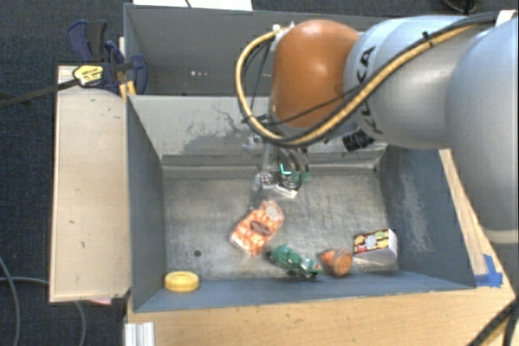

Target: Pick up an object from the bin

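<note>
A: Gripper (280, 178) where now?
B: Near centre of grey metal bin (203, 211); orange-white crinkled plastic packet (258, 228) just at gripper's 7 o'clock. Open or closed, cannot tell. Pls centre over pkt, descend straight

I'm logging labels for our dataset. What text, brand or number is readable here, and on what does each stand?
"KA": black letters on the arm; the rest of the word cannot be made out.
Box, front right of the bin: print too small to read.
Orange packet, mid bin: print too blurred to read.
</note>
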